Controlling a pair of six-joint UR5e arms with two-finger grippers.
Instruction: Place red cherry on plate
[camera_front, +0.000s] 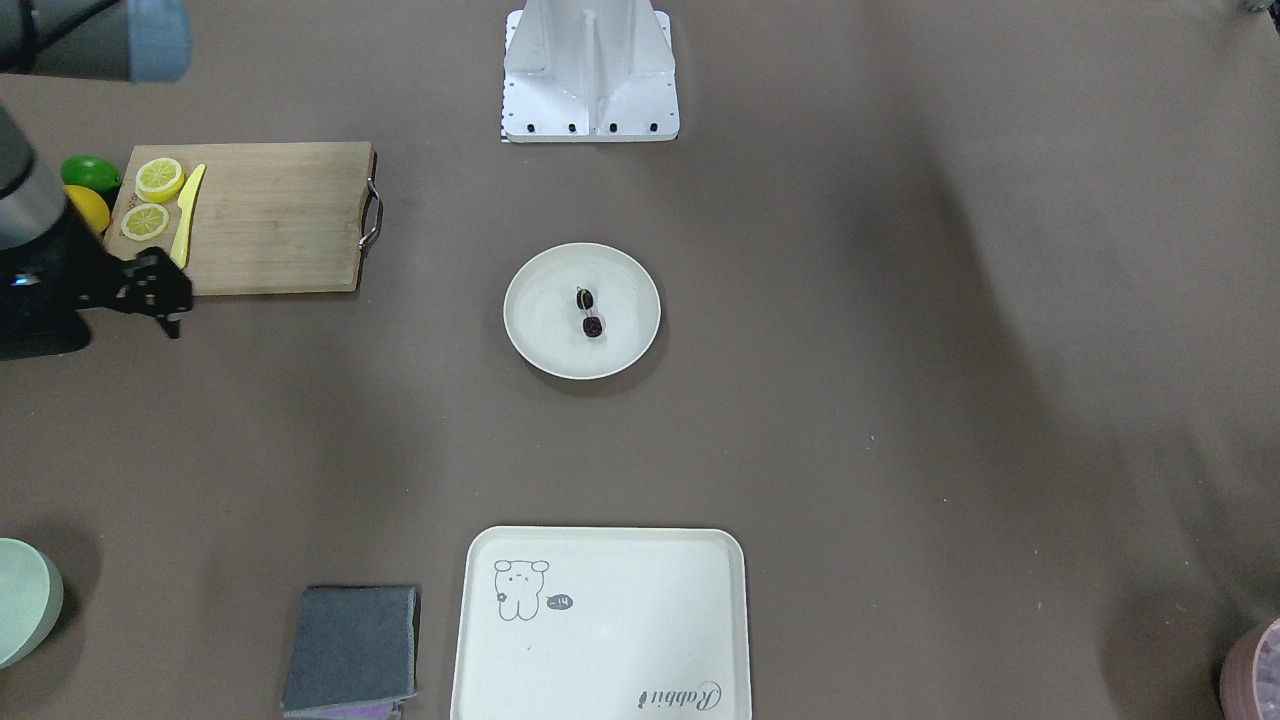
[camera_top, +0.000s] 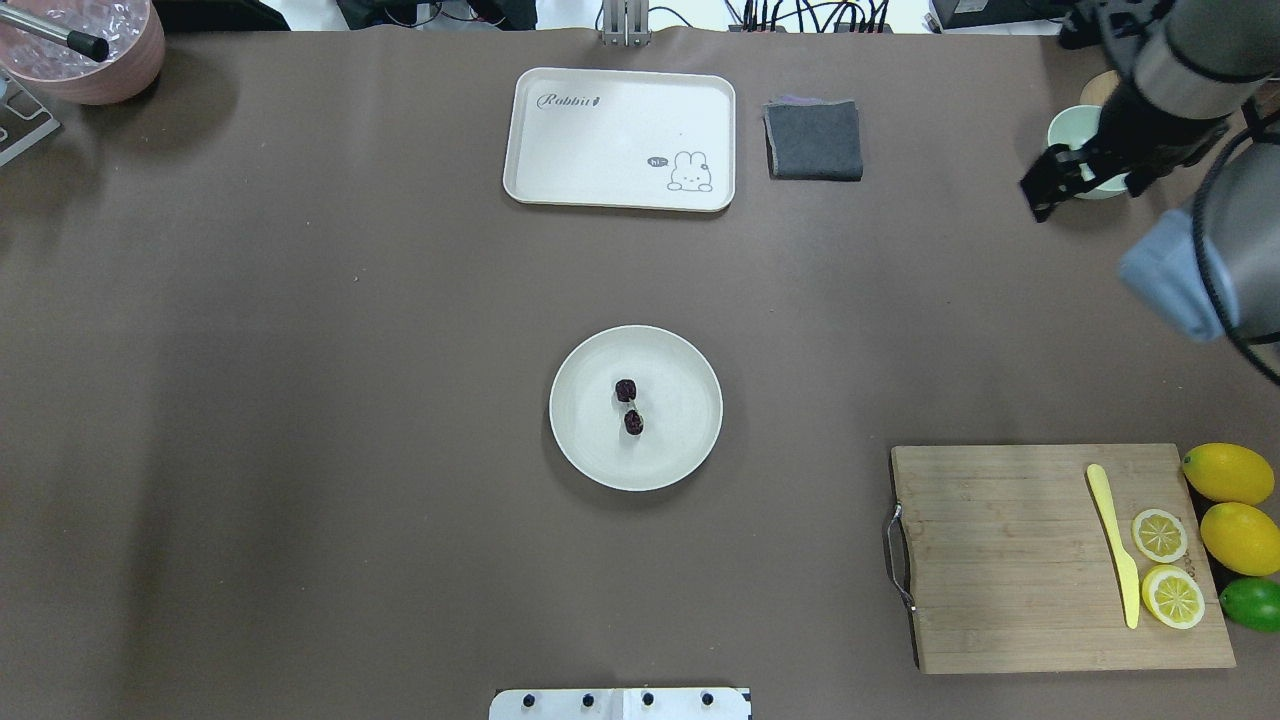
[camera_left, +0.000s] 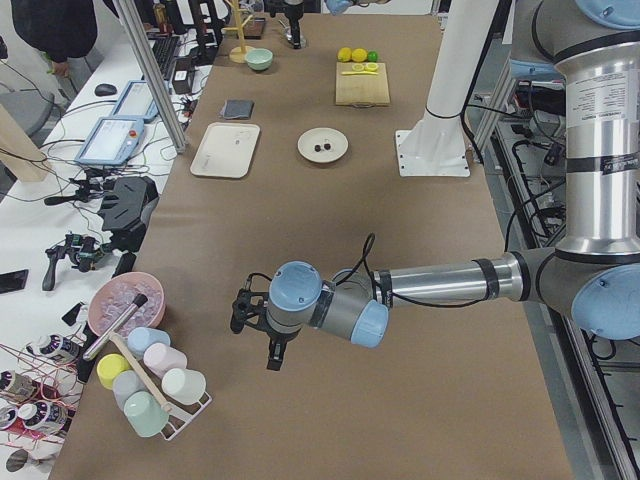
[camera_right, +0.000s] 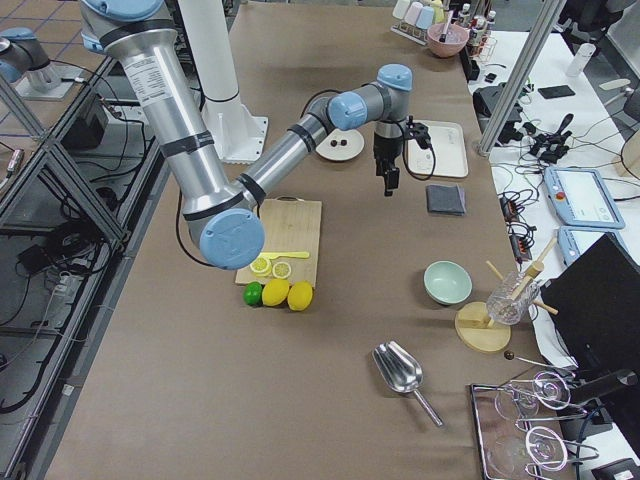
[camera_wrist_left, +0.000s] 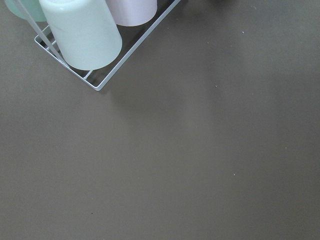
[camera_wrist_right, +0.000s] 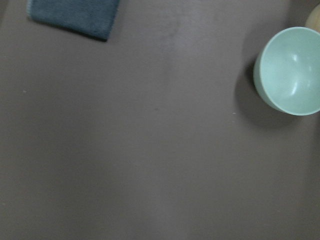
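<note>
The plate (camera_top: 690, 360) is sitting mid-table; the right gripper (camera_top: 1042, 198) is hovering well apart beside the green bowl (camera_wrist_right: 290, 70), the left gripper (camera_left: 255, 338) is hanging far off (its jaws aren't readable); the red cherry (camera_top: 630, 405) is lying inside the plate, so nothing seems left

Right arm (camera_right: 290, 150): stretched long, elbow bent, forearm running out to wrist beyond plate (camera_top: 680, 445), on far side of it and off to robot's right. Right gripper (camera_front: 172, 322): hanging fingers-down, well apart from plate, fingers seemingly spread apart, nothing between. Left arm (camera_left: 440, 283): forearm level, reaching outward, well to robot's left of plate. Left gripper (camera_left: 255, 340): pointing down, far from plate; finger spacing unreadable.
</note>
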